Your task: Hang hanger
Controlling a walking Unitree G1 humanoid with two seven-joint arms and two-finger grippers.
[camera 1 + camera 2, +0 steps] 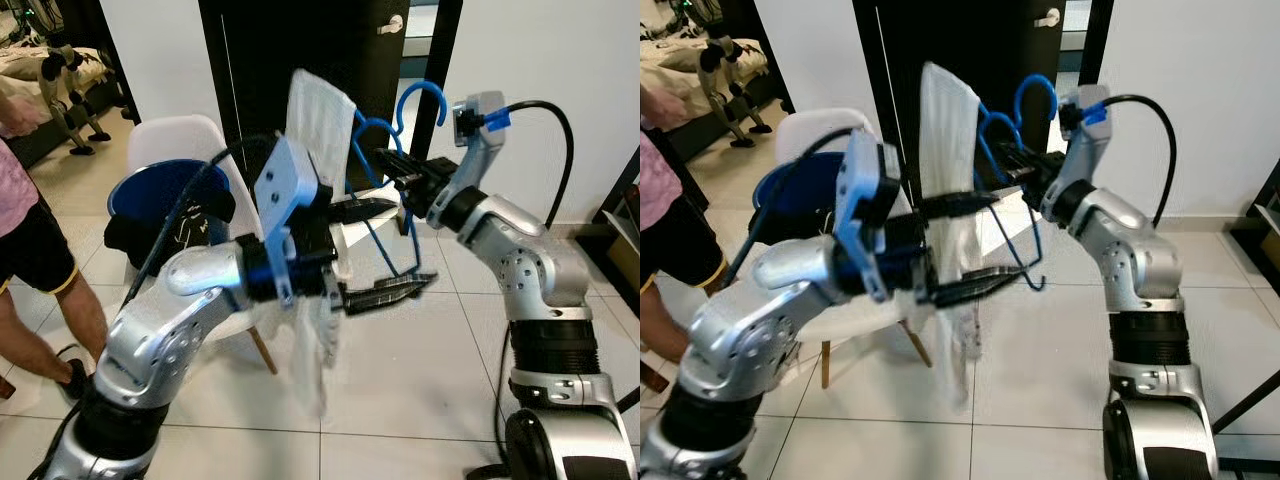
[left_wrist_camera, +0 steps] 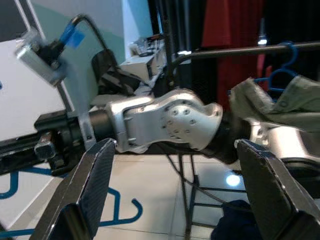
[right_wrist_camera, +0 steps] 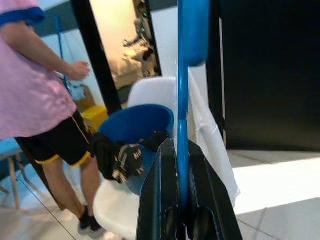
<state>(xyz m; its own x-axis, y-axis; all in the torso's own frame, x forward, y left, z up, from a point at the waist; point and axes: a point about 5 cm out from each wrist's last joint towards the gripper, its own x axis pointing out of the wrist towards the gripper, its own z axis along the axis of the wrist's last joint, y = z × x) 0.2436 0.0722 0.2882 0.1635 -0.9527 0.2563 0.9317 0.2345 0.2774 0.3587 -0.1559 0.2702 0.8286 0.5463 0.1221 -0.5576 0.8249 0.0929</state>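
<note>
Standing at the far left is a person (image 1: 25, 215) in a pink shirt and black shorts. Next comes a white chair (image 1: 175, 140) carrying a blue basket (image 1: 160, 190) with dark clothes. The left gripper (image 1: 372, 252) has its 2 fingers spread wide, with a white cloth (image 1: 318, 120) hanging just beside them; whether they touch it I cannot tell. The blue hanger (image 1: 385, 190), draped with this cloth, is raised before the dark door (image 1: 300, 40). The right gripper (image 3: 182, 210) is closed tight on the hanger's thin bar.
</note>
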